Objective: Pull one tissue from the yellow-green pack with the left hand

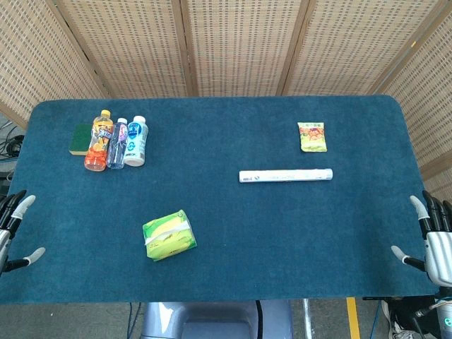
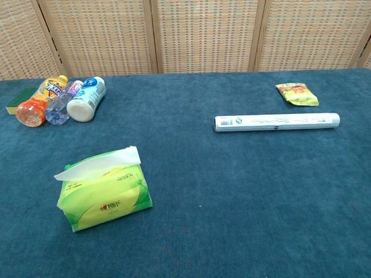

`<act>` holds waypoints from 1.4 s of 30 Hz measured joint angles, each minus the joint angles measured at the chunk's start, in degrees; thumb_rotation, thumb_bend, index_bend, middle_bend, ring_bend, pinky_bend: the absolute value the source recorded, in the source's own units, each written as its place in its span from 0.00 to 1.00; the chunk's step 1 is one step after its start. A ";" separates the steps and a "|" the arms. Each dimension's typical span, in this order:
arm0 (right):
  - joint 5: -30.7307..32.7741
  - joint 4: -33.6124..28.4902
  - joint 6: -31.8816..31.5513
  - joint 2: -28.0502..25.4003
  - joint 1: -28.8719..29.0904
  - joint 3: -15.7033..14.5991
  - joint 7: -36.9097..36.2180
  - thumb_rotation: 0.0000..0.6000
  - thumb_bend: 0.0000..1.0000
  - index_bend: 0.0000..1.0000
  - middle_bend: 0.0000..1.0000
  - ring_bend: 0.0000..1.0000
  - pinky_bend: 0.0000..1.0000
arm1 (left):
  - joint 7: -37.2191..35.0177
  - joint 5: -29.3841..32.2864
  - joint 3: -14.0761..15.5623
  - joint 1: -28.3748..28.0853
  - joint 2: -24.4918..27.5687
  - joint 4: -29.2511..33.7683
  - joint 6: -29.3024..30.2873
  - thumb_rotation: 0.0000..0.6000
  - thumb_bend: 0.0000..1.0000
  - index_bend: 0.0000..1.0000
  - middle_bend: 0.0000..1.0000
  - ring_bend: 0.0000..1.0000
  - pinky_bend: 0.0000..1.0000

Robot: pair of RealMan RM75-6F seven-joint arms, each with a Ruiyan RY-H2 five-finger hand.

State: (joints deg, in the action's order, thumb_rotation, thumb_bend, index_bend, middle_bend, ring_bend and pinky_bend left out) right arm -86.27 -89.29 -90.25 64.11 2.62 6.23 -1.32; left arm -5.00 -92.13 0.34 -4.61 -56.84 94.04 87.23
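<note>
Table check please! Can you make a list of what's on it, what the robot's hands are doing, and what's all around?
Surface: blue carpeted table, flat.
Job's things: yellow-green tissue pack near the left front, one white tissue sticking out of its top, untouched.
Clutter: orange bottle, clear bottle, white bottle lying side by side; green sponge beside them; white roll; snack packet.
Hands: left hand and right hand at the table's edges, fingers apart, holding nothing.
Cables: dark cables beyond the table's left edge.
Surroundings: woven screen panels behind.
</note>
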 measured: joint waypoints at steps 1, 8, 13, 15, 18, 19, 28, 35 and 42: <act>-0.01 -0.02 0.02 -0.01 0.01 -0.01 -0.01 1.00 0.00 0.00 0.00 0.00 0.00 | -0.02 0.01 0.01 0.00 -0.04 -0.08 -0.02 1.00 0.00 0.00 0.00 0.00 0.00; -0.11 -0.09 0.30 -0.03 0.07 -0.16 0.09 1.00 0.00 0.00 0.00 0.00 0.00 | -0.07 -0.19 0.03 -0.19 -0.35 -0.34 -0.23 1.00 0.00 0.00 0.00 0.00 0.00; -0.12 -0.30 0.17 -0.22 0.03 -0.11 -0.31 1.00 0.00 0.00 0.00 0.00 0.00 | 0.51 -1.67 0.31 -0.75 -1.30 -0.30 -0.64 1.00 0.00 0.00 0.00 0.00 0.00; -0.09 -0.35 0.21 -0.30 0.04 -0.07 -0.42 1.00 0.00 0.00 0.00 0.00 0.00 | 0.68 -2.92 0.59 -1.21 -1.91 -0.18 -0.99 1.00 0.00 0.00 0.00 0.00 0.01; -0.04 -0.42 0.47 -0.36 0.12 -0.11 -0.44 1.00 0.00 0.00 0.00 0.00 0.00 | 0.84 -6.20 1.35 -2.85 -3.69 0.57 -2.86 1.00 0.00 0.00 0.00 0.00 0.04; -0.03 -0.43 0.48 -0.37 0.13 -0.11 -0.46 1.00 0.00 0.00 0.00 0.00 0.00 | 0.99 -7.49 1.55 -3.82 -4.74 1.11 -4.08 1.00 0.00 0.00 0.00 0.00 0.05; 0.78 0.07 1.43 -0.67 0.39 0.13 -2.23 1.00 0.00 0.00 0.00 0.00 0.00 | 8.33 -4.23 -0.71 -11.19 -14.11 7.13 -17.03 1.00 0.00 0.07 0.05 0.10 0.23; 1.07 0.23 1.53 -0.93 0.36 0.24 -3.11 1.00 0.00 0.00 0.00 0.00 0.00 | 18.24 4.45 -4.25 -14.90 -20.73 10.11 -21.17 1.00 0.02 0.25 0.21 0.21 0.33; 1.14 0.37 1.56 -1.06 0.35 0.29 -3.62 1.00 0.00 0.00 0.00 0.00 0.00 | 26.15 8.26 -5.42 -16.43 -25.38 10.46 -21.23 1.00 0.12 0.31 0.26 0.26 0.36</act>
State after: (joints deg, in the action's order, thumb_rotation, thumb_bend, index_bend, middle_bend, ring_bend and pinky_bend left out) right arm -85.13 -88.91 -88.70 63.05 2.97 6.52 -4.94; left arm 21.15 -83.87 -5.09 -21.03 -82.22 104.51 66.00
